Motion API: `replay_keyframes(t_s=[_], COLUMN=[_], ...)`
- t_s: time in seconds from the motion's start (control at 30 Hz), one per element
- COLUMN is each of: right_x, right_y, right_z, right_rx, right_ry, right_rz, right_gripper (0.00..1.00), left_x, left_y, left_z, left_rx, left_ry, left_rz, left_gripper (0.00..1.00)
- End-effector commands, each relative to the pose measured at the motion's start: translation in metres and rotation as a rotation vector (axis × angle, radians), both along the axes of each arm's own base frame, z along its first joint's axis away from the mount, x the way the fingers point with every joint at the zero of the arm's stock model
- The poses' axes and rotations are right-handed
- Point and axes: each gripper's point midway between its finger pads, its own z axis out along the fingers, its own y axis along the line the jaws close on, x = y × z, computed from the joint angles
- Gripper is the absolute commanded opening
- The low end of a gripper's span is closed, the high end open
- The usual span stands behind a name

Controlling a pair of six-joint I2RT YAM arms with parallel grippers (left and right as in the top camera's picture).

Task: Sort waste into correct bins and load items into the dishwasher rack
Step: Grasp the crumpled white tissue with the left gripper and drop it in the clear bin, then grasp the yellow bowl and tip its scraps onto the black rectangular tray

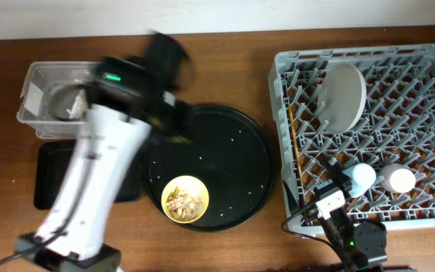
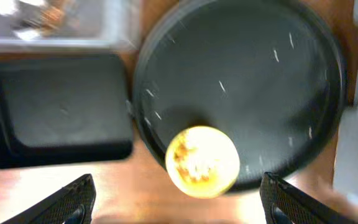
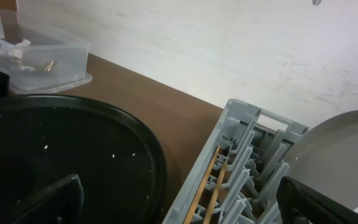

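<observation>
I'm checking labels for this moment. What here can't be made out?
1. Clear tub contents: overhead, the left arm covers part; left wrist view, motion blur smears them.
2. Shallow black tray: overhead, the arm covers much of it.
3. Yellow bowl contents: left wrist view, glare and blur.
4. Two cups in the rack: overhead, too small to tell upright or inverted.

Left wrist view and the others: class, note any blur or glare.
Left wrist view: whole frame motion-blurred, small yellow bowl glared white. Overhead view: only the white left arm smears; large grey plastic dishwasher rack sharp. Right wrist view: sharp, pale wall evenly lit.
</observation>
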Motion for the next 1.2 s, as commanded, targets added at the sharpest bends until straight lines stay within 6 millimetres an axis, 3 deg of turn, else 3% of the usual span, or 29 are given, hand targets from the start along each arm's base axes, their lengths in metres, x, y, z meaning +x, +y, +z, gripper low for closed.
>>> replay_keyframes(t_s=[0.0, 0.1, 0.23, 0.4, 0.5, 0.53, 0.6, 0.67, 0.77, 0.87, 0.9, 1.0, 1.1, 1.17], right_x=[0.000, 0.000, 0.000, 0.000, 0.000, 0.000, 0.000, 0.000, 0.000, 0.000, 0.000, 0.000, 0.000, 0.000], right_y=[0.000, 0.000, 0.000, 0.000, 0.000, 0.000, 0.000, 0.000, 0.000, 0.000, 0.000, 0.000, 0.000, 0.000], right_z=[-0.002, -0.002, -0.002, -0.002, -0.002, -0.002, -0.002, -0.002, -0.002, -0.002, -0.002, -0.002, -0.002, -0.002], right_rx=[0.014, 0.014, 0.014, 0.014, 0.014, 0.014, 0.014, 0.014, 0.014, 0.014, 0.014, 0.014, 0.014, 0.014], right_ry=[0.007, 0.007, 0.007, 0.007, 0.007, 0.007, 0.007, 0.006, 0.007, 0.007, 0.007, 0.007, 0.007, 0.007], right_rz=[0.003, 0.003, 0.003, 0.003, 0.003, 0.003, 0.003, 0.003, 0.003, 0.003, 0.003, 0.003, 0.003, 0.003], right_gripper=[0.98, 0.98, 0.98, 0.98, 0.98, 0.98, 0.98, 0.98, 0.98, 0.98, 0.98, 0.98, 0.98, 0.98], left_x=[-0.029, -0.061, -0.086, -0.094, -0.097, -0.098, -0.096, -0.091, -0.079, -0.056, -0.044, -0.018, -0.001, 0.015], left_y=[-0.020, -0.042, -0.070, -0.077, -0.071, -0.070, -0.072, -0.069, -0.060, -0.046, -0.045, -0.038, -0.002, 0.037], left_z=[-0.053, -0.115, -0.183, -0.216, -0.240, -0.245, -0.245, -0.244, -0.239, -0.189, -0.160, -0.116, -0.101, -0.101], left_rx=[0.142, 0.181, 0.105, 0.094, 0.088, 0.088, 0.079, 0.098, 0.170, 0.247, 0.212, 0.066, -0.046, -0.221], left_ry=[0.072, 0.155, 0.211, 0.177, 0.164, 0.164, 0.155, 0.126, 0.065, 0.020, 0.006, -0.033, -0.022, 0.036], left_rz=[0.123, 0.118, 0.045, -0.001, -0.001, -0.001, -0.002, -0.007, -0.070, -0.043, -0.020, -0.009, 0.078, 0.115], left_gripper=[0.78, 0.77, 0.64, 0.51, 0.42, 0.27, 0.20, 0.01, 0.01, 0.00, 0.01, 0.01, 0.00, 0.00])
